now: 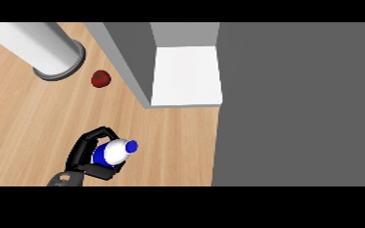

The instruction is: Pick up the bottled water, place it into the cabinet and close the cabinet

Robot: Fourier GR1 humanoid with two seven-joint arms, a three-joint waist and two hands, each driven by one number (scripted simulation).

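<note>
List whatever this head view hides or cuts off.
- Bottled water: its lower body is hidden by the curled fingers of the one hand in view.
- The other hand: outside the view.
- Cabinet: the top edge cuts off its interior; only the white shelf and part of the grey walls show.
- Grey cylinder: cut off at the upper left.

Light was even and bright where I looked; the counter (164, 140) showed no glare, and shadows were barely visible.

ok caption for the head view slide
Hand curled round the bottled water above the counter, open cabinet ahead.
</note>
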